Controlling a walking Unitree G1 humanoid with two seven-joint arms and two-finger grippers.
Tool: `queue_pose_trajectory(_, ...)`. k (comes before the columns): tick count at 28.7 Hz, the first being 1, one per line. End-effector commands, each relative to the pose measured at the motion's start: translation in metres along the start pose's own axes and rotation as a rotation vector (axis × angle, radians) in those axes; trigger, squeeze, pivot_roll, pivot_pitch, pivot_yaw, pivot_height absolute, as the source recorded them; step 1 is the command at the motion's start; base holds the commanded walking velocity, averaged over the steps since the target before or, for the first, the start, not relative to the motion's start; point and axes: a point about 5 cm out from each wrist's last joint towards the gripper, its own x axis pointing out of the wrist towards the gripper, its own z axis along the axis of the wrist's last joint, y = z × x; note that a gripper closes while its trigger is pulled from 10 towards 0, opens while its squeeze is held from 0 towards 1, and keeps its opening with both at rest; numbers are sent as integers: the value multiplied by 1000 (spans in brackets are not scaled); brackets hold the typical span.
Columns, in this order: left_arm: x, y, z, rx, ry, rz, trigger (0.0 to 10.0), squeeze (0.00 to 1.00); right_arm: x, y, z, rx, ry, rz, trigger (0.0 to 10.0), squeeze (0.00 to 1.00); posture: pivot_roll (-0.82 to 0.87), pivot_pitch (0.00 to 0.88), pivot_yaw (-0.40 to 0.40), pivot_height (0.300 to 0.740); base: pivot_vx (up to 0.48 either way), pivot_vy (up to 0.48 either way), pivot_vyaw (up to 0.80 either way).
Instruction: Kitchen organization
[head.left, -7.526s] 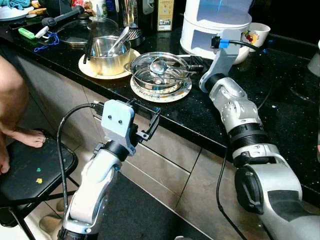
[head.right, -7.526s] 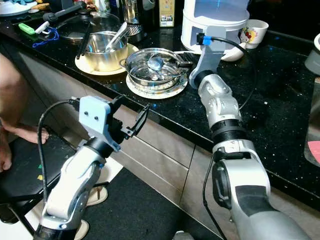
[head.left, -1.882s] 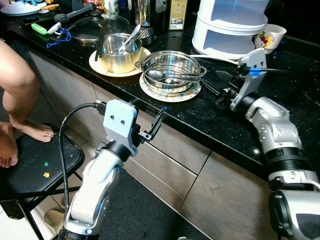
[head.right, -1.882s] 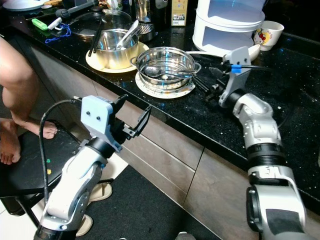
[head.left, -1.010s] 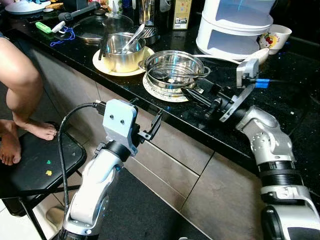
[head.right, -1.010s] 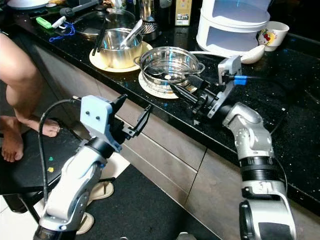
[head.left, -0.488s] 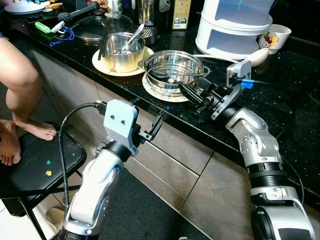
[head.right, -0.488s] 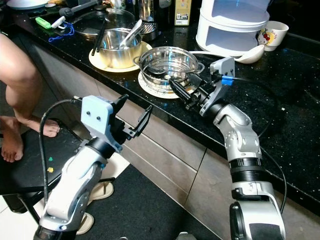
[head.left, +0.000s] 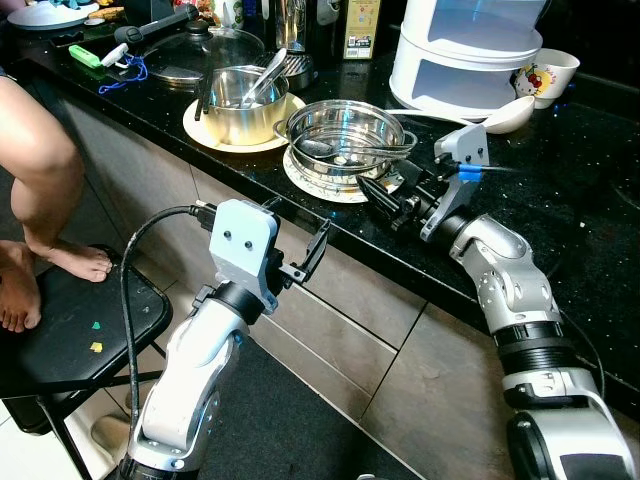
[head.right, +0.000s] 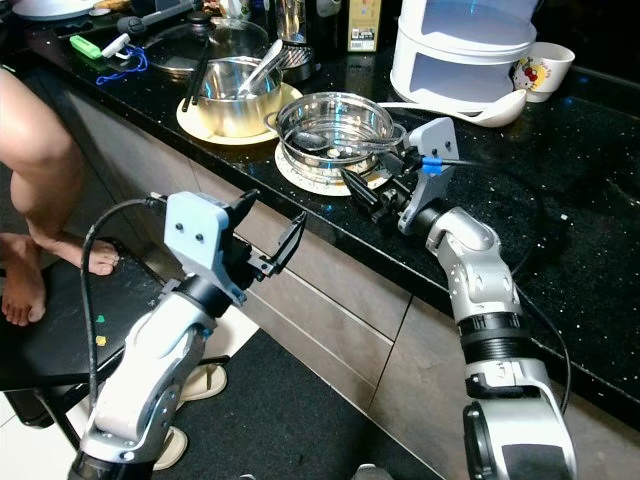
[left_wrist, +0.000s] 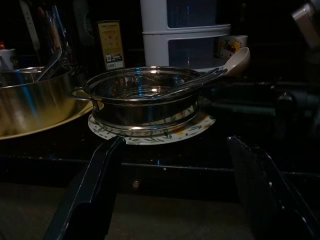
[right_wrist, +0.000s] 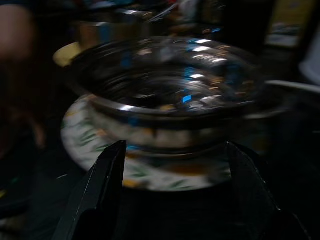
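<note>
1. A black stone kitchen counter (head.left: 560, 200) runs across the scene, seen from the robot's head looking down

2. Near the counter's front edge a shallow steel pan (head.left: 345, 128) sits on a patterned plate (head.left: 310, 183). A ladle and other utensils (head.left: 345, 152) lie inside it, their long handles reaching out over the rim toward the robot's right

3. Just to the left of it, a second steel pot (head.left: 238, 102) stands on a yellow plate, with utensils leaning in it. Behind the pans are a white two-tier appliance (head.left: 468, 55) and a white spoon (head.left: 515, 112) beside a patterned cup

4. The right gripper (head.right: 368, 198) lies low over the counter, fingers spread apart and empty. It points straight at the near side of the steel pan, just beside the plate's edge. In the right wrist view the pan sits centred between the two fingers (right_wrist: 95, 200), though that view is blurred

5. The left gripper (head.left: 308, 250) hovers in front of the cabinet below the counter edge, fingers also parted and holding nothing. It faces the same pan but sits farther off

6. Judgement: the right arm is the nearer one, and the pan lies directly ahead of its fingers

7. A person's bare leg (head.left: 35, 170) rests on a black chair at far left
</note>
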Motion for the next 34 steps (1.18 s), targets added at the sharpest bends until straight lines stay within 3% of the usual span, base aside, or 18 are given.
queue_pose_trajectory(1,-2,-1,0,-4,5,-5,10000,0,0,-4,4,-13,-17,-19,10000,0,42,88,-22,740,0,0,0)
queue_pose_trajectory(6,-2,0,0,-4,5,-4,10000,0,0,-11,13,34,-88,-71,10000,0,46,90,-22,740,0,0,0)
queue_pose_trajectory(9,-2,0,0,-2,7,-3,10000,0,-2,-6,23,145,-197,28,10000,0,50,91,-22,740,0,0,0)
queue_pose_trajectory(11,-2,0,0,-1,8,-1,10000,0,-8,1,27,129,-206,152,10000,0,51,92,-21,740,0,0,0)
queue_pose_trajectory(15,-3,0,0,-1,9,-2,10000,0,-11,3,27,102,-186,210,10000,0,49,93,-20,740,0,0,0)
queue_pose_trajectory(27,-2,-1,0,-3,6,-4,10000,0,2,16,15,138,-175,149,10000,0,51,95,-20,740,0,0,0)
queue_pose_trajectory(34,-2,0,1,-2,5,-2,10000,0,7,17,19,157,-199,134,10000,0,48,94,-23,740,0,0,0)
